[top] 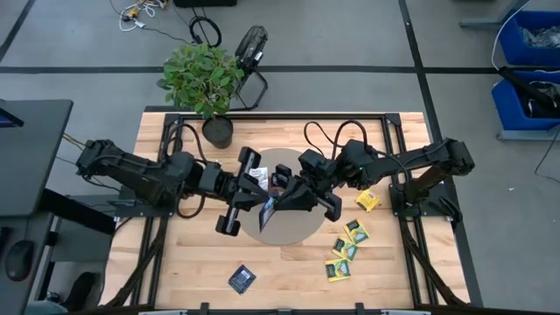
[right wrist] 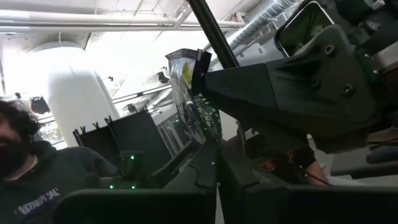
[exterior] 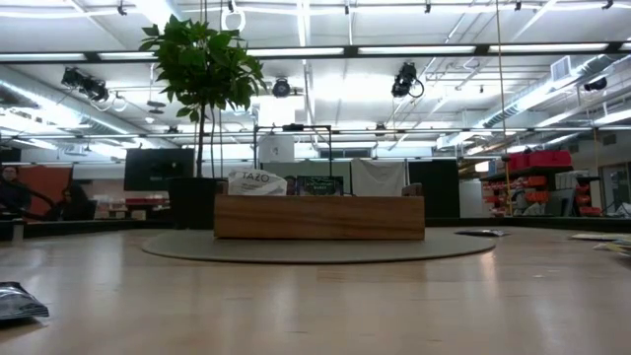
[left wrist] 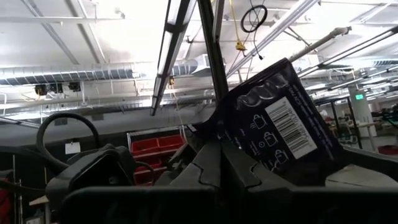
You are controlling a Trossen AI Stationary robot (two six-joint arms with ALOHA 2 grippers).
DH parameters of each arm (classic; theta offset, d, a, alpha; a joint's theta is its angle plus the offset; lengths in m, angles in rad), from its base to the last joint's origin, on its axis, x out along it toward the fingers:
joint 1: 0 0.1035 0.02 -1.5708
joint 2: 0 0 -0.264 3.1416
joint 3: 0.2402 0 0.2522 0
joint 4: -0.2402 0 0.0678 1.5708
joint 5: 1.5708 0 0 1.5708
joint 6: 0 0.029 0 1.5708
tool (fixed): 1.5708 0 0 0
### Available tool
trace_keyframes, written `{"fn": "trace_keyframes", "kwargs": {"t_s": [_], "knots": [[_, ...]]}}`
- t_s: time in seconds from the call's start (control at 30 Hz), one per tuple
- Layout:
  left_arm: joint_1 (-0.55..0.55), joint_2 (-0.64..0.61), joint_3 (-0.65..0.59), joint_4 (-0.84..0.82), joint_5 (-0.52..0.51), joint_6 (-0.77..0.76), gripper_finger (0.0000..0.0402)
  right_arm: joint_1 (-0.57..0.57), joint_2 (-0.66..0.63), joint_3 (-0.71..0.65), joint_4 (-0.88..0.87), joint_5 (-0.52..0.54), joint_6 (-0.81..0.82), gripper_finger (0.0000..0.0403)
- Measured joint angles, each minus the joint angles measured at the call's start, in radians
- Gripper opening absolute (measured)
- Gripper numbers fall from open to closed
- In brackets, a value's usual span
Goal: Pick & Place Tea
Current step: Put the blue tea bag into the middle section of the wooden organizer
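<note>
The two grippers meet over the round grey mat (top: 289,229) in the middle of the counter, and their dark bodies cover most of the wooden tray (top: 282,182) in the high view, so its compartments and contents cannot be read there. In the low view the tray's front wall (exterior: 318,217) hides what lies inside; only the tops of a white packet (exterior: 255,181) and a darker one (exterior: 320,184) show above it. The print on the yellow-green packets (top: 347,249) near the counter's right front part is too small to read. A dark packet (exterior: 18,301) is cut off by the low view's left edge. The left wrist view shows a dark packet (left wrist: 283,124) whose lower part is hidden behind the fingers.
</note>
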Motion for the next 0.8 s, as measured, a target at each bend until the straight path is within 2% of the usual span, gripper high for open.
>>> {"fn": "trace_keyframes", "kwargs": {"t_s": [0.17, 0.43, 0.67, 0.8], "knots": [[0.0, -0.002, 0.0, -0.01, -0.024, -0.048, 0.0008, -0.001, -0.003, 0.0, -0.002, -0.001, 0.0, 0.0003], [-0.014, -0.057, 0.0, -0.153, -0.032, -0.156, 0.0052, 0.0, -0.009, 0.0, -0.04, -0.038, 0.009, 0.0001], [-0.045, -0.153, 0.0, -0.392, -0.03, -0.215, 0.0082, 0.0, -0.015, 0.0, -0.083, -0.092, 0.04, 0.0001], [-0.062, -0.228, 0.0, -0.59, -0.029, -0.308, 0.0086, -0.005, -0.053, 0.0, -0.238, -0.113, 0.014, 0.0]]}}
